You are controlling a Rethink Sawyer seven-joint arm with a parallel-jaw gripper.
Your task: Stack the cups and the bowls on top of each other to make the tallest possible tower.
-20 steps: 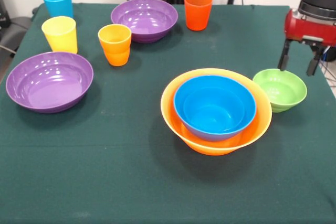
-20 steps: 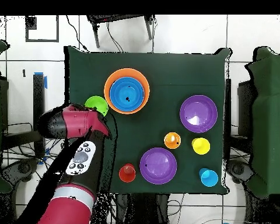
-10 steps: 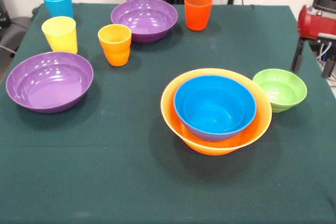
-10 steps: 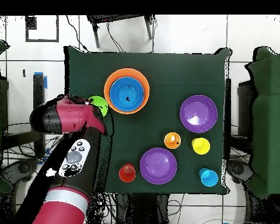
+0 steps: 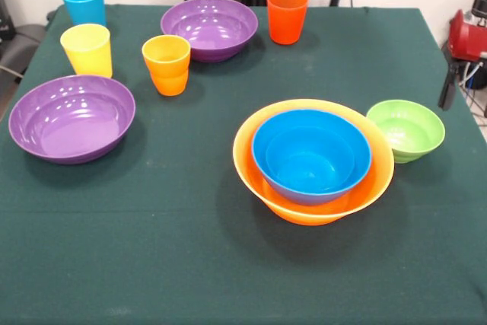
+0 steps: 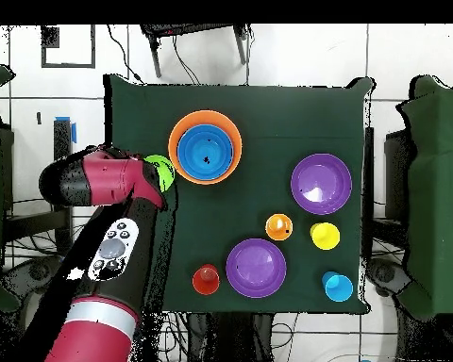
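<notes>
Two bowls nest so far, the deep blue bowl inside the large orange bowl, while the other bowls and cups stand loose and the hand, at the table edge, shows too little to tell its opening.

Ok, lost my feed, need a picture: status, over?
Gripper at the table's edge beside the green bowl, carrying nothing. Tower: blue bowl nested in the orange bowl. Both purple bowls and all four cups loose. Nothing in the way.

A dark green cloth covers the table.
</notes>
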